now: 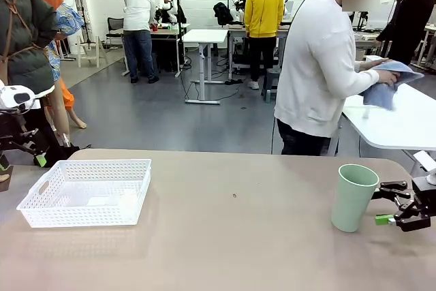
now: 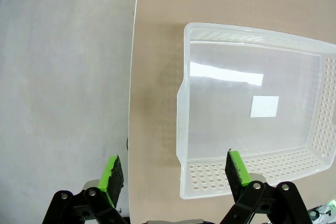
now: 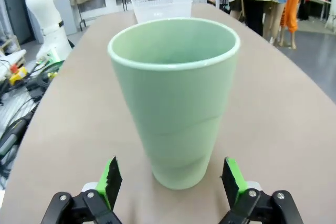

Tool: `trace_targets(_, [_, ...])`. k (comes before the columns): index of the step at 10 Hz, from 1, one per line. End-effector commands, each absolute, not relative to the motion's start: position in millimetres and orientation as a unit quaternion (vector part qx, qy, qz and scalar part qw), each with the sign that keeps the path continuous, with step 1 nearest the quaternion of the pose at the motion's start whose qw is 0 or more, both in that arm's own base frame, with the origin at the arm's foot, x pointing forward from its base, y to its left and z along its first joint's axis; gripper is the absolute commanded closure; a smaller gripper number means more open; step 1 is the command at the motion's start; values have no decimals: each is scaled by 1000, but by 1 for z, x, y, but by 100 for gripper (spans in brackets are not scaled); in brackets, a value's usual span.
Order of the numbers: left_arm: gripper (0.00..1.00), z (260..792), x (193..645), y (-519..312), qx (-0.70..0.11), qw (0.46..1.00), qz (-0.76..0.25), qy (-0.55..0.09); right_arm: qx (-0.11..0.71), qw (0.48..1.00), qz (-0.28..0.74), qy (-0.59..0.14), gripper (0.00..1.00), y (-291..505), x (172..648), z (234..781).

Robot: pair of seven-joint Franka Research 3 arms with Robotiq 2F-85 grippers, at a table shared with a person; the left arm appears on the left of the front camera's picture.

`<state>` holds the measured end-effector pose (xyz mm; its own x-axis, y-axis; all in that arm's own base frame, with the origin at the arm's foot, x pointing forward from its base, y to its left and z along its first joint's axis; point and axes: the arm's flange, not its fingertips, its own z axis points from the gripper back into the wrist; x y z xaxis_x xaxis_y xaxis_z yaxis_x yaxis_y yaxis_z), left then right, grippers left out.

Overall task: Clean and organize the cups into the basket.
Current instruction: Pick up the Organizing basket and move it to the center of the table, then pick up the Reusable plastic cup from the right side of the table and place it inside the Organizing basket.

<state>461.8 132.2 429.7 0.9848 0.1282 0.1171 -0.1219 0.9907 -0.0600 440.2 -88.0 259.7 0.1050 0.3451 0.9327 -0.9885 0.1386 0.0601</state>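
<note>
**A:** Item one?
**B:** Green cup [image 1: 353,197], one. It is stood upright on the desk [image 1: 238,243] at the robot's right end, mouth up, long axis vertical.

**A:** Position against the fingers?
**B:** It is placed directly ahead of the right gripper [image 1: 383,202], on the side toward the middle of the desk. In the right wrist view the cup's lower part is framed by the two green pads [image 3: 111,178], one to each side. A gap is left at both, and no contact is made out. The fingers are spread wide, with nothing clamped.

**A:** Pose of that arm?
**B:** It is held low and level, fingers pointed along the desk at the height of the cup's lower half. A short straight advance is judged enough before closing.

**A:** Item two?
**B:** White basket [image 1: 75,217], one, set at the opposite end of the desk, well apart from the cup. No cup is held in it yet.

**A:** Second arm?
**B:** The left gripper [image 2: 174,174] is hung above the basket's outer end and aimed downward, fingers likewise spread and empty. The right arm is judged much the nearer to the cup, so the pick is assigned to it.
</note>
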Motion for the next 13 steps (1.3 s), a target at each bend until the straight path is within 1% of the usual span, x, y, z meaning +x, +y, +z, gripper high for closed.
trace_targets(1, [0, 432, 459, 132, -27, 996, 54, -60, 397, 633, 513, -423, 0, -80, 452, 261])
trace_targets(4, [0, 432, 459, 132, -27, 996, 54, -60, 402, 638, 512, -410, 0, -75, 452, 260])
trace_targets(5, [0, 432, 459, 132, -27, 996, 54, -60, 395, 628, 525, -417, 0, -79, 446, 262])
trace_targets(9, [0, 432, 459, 132, -27, 996, 54, -60, 395, 628, 525, -417, 0, -79, 446, 262])
trace_targets(11, [0, 425, 467, 135, -23, 997, 58, -54, 395, 628, 525, -417, 0, -79, 446, 262])
trace_targets(13, [0, 409, 482, 128, 7, 994, 96, -50, 395, 628, 525, -417, 0, -79, 446, 262])
